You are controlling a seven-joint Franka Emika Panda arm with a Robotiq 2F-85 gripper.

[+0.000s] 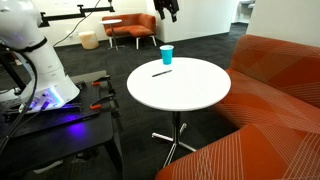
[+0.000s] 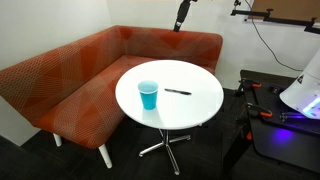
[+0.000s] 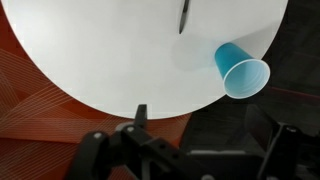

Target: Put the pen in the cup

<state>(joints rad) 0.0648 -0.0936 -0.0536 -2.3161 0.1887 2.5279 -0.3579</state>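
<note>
The thin dark pen lies flat on the round white table, a little away from the bright blue cup, which stands upright near the table's edge. Both also show in an exterior view, the pen and the cup. In the wrist view the pen is at the top and the cup shows its open mouth. My gripper hangs high above the table, well clear of both. Its fingers are spread apart and hold nothing.
An orange corner sofa wraps round the table's far side in an exterior view and shows beside it too. The robot base stands on a dark cart with cables. An orange armchair stands in the background.
</note>
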